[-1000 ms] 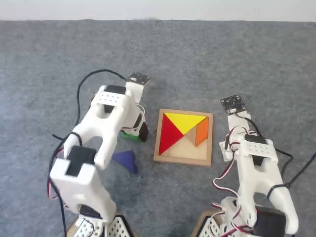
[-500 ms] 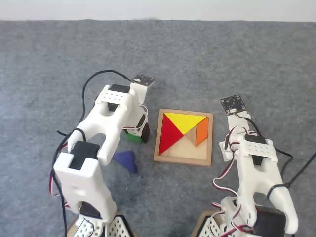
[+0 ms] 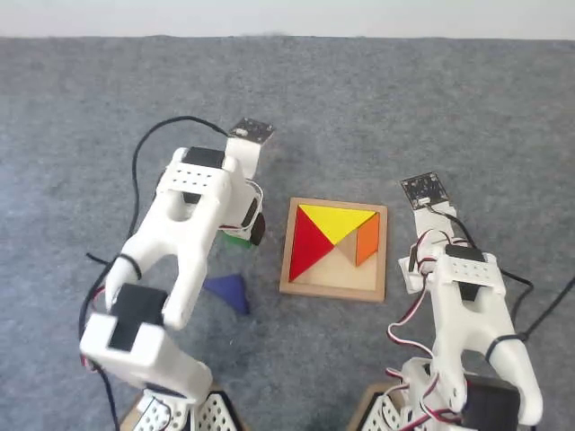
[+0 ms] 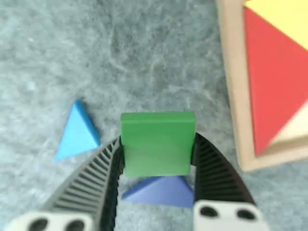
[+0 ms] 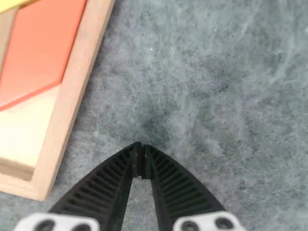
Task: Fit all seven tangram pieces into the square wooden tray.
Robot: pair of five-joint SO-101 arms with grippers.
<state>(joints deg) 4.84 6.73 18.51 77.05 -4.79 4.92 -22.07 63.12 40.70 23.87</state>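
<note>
The left jaws grip the green piece (image 4: 156, 144) by its sides — likely bound for the tray (image 4: 232, 72) just beside them — while the right jaws sit closed on nothing.

Grey carpeted surface (image 3: 431, 99), even light — white wall (image 3: 287, 16)

My right gripper (image 5: 139, 161), its black ribbed fingers (image 5: 110, 183) pressed together at the tips with nothing between them, hangs above the grey carpet-like table covering (image 5: 216, 72). Just beside it lies a corner of the square wooden tray (image 5: 72, 103). A flat orange tangram piece (image 5: 41, 50) sits against the rim, with a sliver of a yellow piece (image 5: 9, 3) next to it and bare pale tray floor (image 5: 24, 130) alongside.
</note>
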